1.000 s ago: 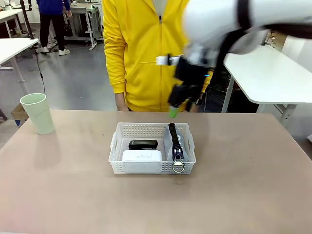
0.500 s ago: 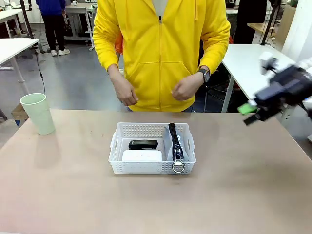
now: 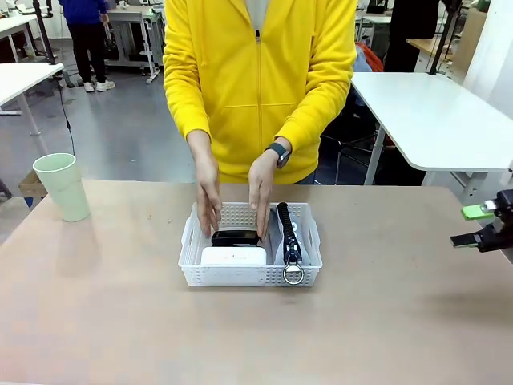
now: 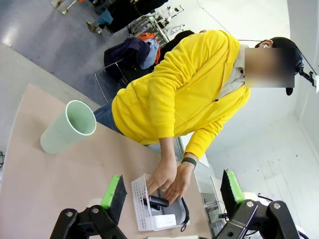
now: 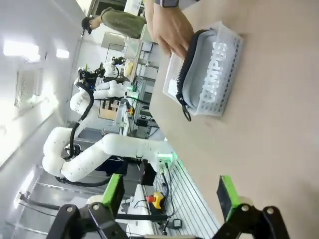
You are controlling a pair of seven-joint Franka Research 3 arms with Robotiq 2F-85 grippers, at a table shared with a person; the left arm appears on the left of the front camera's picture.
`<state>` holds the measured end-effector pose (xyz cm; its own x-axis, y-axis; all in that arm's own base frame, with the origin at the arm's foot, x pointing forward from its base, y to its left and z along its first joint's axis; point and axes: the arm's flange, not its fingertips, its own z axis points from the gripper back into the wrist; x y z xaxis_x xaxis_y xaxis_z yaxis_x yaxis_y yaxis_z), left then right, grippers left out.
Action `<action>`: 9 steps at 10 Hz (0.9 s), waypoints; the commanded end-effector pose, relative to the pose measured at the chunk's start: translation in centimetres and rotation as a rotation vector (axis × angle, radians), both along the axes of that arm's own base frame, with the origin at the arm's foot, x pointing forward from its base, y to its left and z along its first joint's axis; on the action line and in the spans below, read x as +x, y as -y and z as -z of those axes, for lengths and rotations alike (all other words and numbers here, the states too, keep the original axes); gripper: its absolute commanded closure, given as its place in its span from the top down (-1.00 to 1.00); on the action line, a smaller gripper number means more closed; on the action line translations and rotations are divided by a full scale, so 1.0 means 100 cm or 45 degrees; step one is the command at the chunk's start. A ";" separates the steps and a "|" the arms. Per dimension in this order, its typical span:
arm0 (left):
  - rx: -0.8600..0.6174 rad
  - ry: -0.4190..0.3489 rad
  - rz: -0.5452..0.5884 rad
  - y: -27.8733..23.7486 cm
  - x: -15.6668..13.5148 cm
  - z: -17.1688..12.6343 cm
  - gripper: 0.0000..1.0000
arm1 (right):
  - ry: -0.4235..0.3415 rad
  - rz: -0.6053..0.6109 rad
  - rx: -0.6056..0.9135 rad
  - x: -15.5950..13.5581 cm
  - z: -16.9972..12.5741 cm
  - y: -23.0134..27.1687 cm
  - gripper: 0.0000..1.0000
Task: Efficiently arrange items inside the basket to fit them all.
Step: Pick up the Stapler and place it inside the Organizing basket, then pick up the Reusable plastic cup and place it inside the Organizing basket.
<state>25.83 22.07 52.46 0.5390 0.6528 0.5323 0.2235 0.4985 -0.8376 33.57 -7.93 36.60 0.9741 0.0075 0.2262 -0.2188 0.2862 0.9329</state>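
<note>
The white basket (image 3: 191,241) sits mid-table. It holds a white box (image 3: 233,256) at the front, a small black stapler-like object (image 3: 235,237) behind it, and a grey pouch (image 3: 287,233) standing on edge along the right side. Both of the person's hands (image 3: 210,200) reach into the basket at the black object. The pale green cup (image 3: 64,186) stands upright, far left, outside the basket. My right gripper (image 3: 473,226) hovers open at the table's right edge, far from the basket. My left gripper (image 4: 172,199) is open and empty, high above the cup (image 4: 67,127) and the basket (image 4: 141,206).
In the right wrist view, the pouch (image 5: 204,69) lies in the basket (image 5: 232,59) with a hand (image 5: 172,25) beside it, beyond my open right gripper (image 5: 169,199). A white side table (image 3: 441,120) stands at the back right. Bare tabletop surrounds the basket.
My right arm swung from above the basket out to the table's right edge. The person's hands came down from waist height into the basket.
</note>
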 end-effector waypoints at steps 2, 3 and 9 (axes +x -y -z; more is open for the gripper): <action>-0.003 0.044 0.001 0.004 -0.001 0.003 1.00 | 0.064 -0.072 -0.044 0.001 -0.026 -0.018 1.00; -0.003 0.044 0.001 0.004 -0.001 0.003 1.00 | 0.064 -0.072 -0.044 0.001 -0.026 -0.018 1.00; -0.003 0.044 0.001 0.004 -0.001 0.003 1.00 | 0.064 -0.072 -0.044 0.001 -0.026 -0.018 1.00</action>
<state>25.82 22.07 52.47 0.5391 0.6525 0.5325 0.2240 0.4984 -0.8375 33.70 -5.95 38.84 0.9583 0.0699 0.2770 -0.2847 0.3125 0.9062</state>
